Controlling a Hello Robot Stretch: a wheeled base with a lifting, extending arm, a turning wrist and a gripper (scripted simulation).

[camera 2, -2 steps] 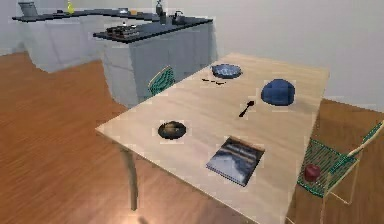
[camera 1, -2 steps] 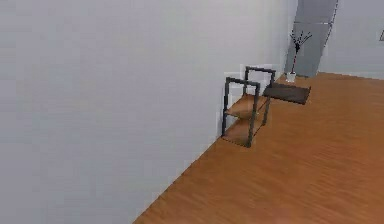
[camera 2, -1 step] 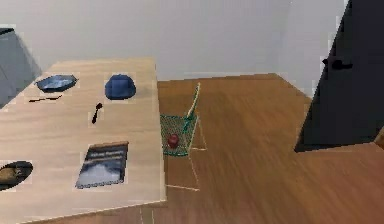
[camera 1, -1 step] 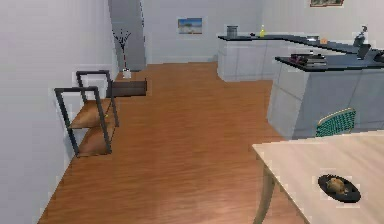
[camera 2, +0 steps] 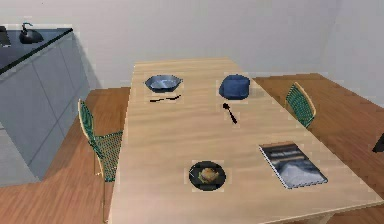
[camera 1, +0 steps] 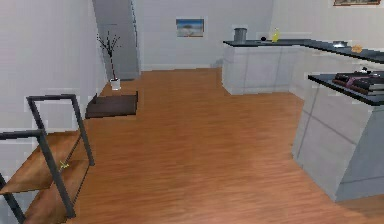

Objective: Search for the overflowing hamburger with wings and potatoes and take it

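A small dark round plate (camera 2: 207, 175) with a pale yellow-brown lump of food on it lies near the front edge of a long wooden table (camera 2: 190, 135). I cannot tell from its shape whether the lump is the hamburger. Farther back on the table stand a grey-blue bowl (camera 2: 163, 83) with a dark utensil (camera 2: 163, 98) before it, and a blue rounded dish (camera 2: 235, 87) with a dark spoon (camera 2: 231, 113) next to it.
A flat grey striped rectangle (camera 2: 292, 165) lies on the table's right side. Green mesh chairs (camera 2: 95, 140) (camera 2: 298, 103) flank the table. A grey counter (camera 2: 35, 85) carries a kettle (camera 2: 30, 36). Ahead are kitchen counters (camera 1: 345, 130), a stove top (camera 1: 360, 82), a metal-framed shelf (camera 1: 45, 165), a potted plant (camera 1: 112, 60) and open wooden floor (camera 1: 190, 140).
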